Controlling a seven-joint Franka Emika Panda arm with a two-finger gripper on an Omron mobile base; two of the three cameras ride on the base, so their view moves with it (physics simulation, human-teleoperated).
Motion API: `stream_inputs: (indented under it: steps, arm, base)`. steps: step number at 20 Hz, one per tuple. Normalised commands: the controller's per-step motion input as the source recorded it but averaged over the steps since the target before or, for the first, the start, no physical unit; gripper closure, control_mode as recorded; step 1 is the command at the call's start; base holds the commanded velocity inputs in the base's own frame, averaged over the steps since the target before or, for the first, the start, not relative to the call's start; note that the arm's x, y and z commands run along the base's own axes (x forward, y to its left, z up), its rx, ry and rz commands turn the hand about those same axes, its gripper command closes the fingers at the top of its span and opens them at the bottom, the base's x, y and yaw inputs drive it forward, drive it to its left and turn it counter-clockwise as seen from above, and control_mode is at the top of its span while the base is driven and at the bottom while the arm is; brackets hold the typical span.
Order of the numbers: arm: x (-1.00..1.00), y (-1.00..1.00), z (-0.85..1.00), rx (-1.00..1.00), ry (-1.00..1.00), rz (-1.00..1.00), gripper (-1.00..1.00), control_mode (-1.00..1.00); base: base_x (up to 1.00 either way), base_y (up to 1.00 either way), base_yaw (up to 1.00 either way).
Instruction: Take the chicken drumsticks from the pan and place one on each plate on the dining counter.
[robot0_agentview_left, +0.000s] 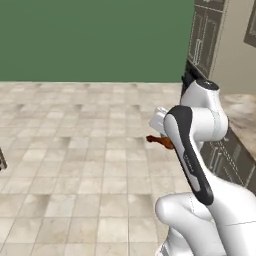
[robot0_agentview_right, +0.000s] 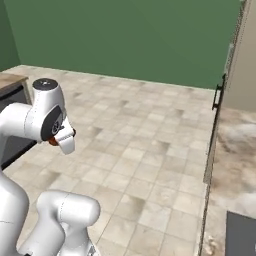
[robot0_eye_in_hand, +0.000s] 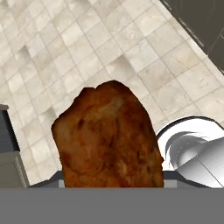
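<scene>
One reddish-brown glazed chicken drumstick (robot0_eye_in_hand: 109, 135) looms close in the hand view, and my gripper is shut on it; the meat hides the fingertips. From the left base view the drumstick (robot0_agentview_left: 160, 141) pokes out leftward under the white hand, with the gripper (robot0_agentview_left: 161, 132) held high over the tiled floor. A sliver of the drumstick (robot0_agentview_right: 51, 142) peeks from behind the hand in the right base view. The dining counter (robot0_agentview_right: 235, 150), with its beige-brown marbled top and a dark sink (robot0_agentview_right: 241, 232), lies along the right. The pan and the plates are out of view.
Pale tiled floor (robot0_agentview_left: 75, 165) spreads ahead to a green wall (robot0_agentview_left: 90, 40). A marble-topped run of dark cabinets (robot0_agentview_left: 235, 160) stands close on the arm's side. A tall beige unit with a black handle (robot0_agentview_right: 217, 97) rises at the counter's far end.
</scene>
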Motion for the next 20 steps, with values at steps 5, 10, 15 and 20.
stream_inputs:
  steps: [5,10,15,20]
  arm:
    - [0.00,0.00,0.00,0.00,0.00,0.00,1.00,1.00]
    - [0.00,0.00,0.00,0.00,0.00,0.00,1.00,1.00]
    - [0.00,0.00,0.00,0.00,0.00,0.00,1.00,1.00]
    - [0.00,0.00,0.00,0.00,0.00,0.00,1.00,1.00]
  base:
    - [1.00,0.17,0.00]
    - [1.00,0.18,0.17]
    - [1.00,0.01,0.46]
    - [1.00,0.00,0.52]
